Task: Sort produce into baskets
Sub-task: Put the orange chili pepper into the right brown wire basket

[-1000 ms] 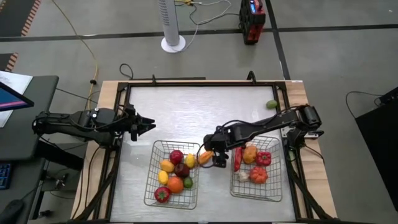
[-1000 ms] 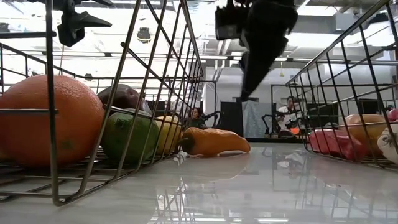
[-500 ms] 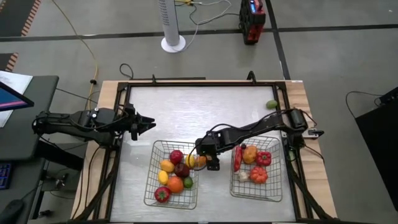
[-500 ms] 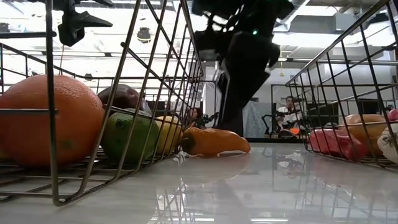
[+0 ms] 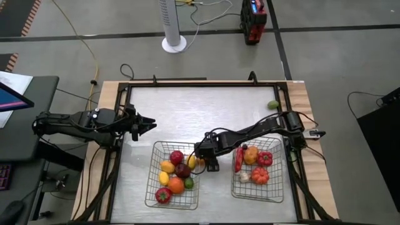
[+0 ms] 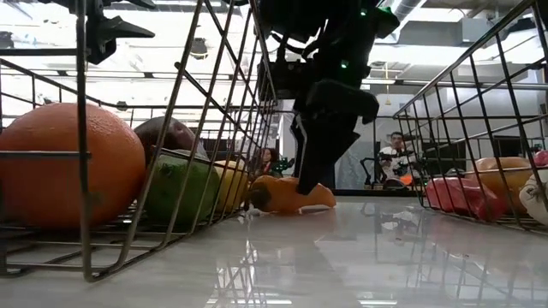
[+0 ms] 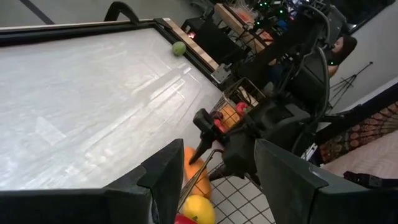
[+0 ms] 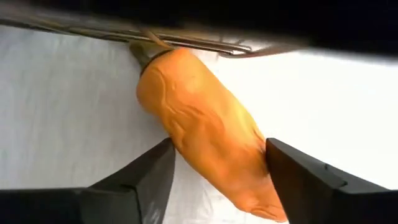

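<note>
A long orange vegetable (image 8: pixel 199 130) lies on the table between the two wire baskets, its stem end at the left basket's (image 5: pixel 155 145) right wall. It also shows in the low view (image 6: pixel 287 195). My right gripper (image 8: pixel 217 180) is open and low over it, one finger on either side of its middle; it shows in the high view (image 5: pixel 205 160) and the low view (image 6: pixel 308 175). The left basket holds red, yellow, orange, green and dark rounds. The right basket (image 5: pixel 275 197) holds red, orange and white pieces. My left gripper (image 5: pixel 147 127) is open and empty at the table's left. My right gripper comes from above, pointing down, with its fingers (image 8: pixel 292 180) across the orange vegetable's middle (image 8: pixel 249 155). I cannot tell whether the fingers touch it. The vegetable lies flat on the table.
A small green round (image 5: pixel 273 105) lies at the table's far right edge. The table's far half (image 5: pixel 200 106) is bare metal. A black frame runs round the table. People sit in the room beyond (image 6: pixel 398 150).
My right gripper has gone toward the table's left edge, to the left basket's right wall, and down over the orange vegetable, until its fingers stand on either side of it.
</note>
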